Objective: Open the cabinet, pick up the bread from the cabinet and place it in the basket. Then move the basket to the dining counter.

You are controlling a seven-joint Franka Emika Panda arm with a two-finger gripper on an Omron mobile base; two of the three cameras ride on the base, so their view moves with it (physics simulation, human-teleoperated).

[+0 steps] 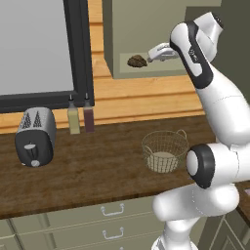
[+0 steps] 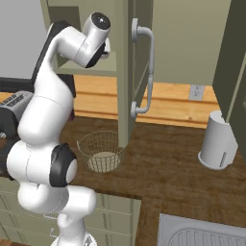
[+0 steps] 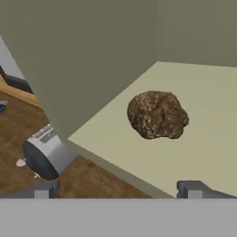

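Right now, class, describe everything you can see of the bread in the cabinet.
The bread is a small, dark brown lump with a rough, speckled, knobbly crust and an uneven rounded shape. It sits by itself on the pale, flat shelf inside the open cabinet, resting on its underside, away from the shelf's front edge. Nothing else touches it. The gripper is just in front of it, jaws wide open, not yet around it.

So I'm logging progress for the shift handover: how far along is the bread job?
Done: the cabinet door is open. In hand: the open gripper reaches towards the bread on the shelf, not yet touching it. Left: grasping it, dropping it into the basket, which holds no bread, and carrying that to the dining counter.
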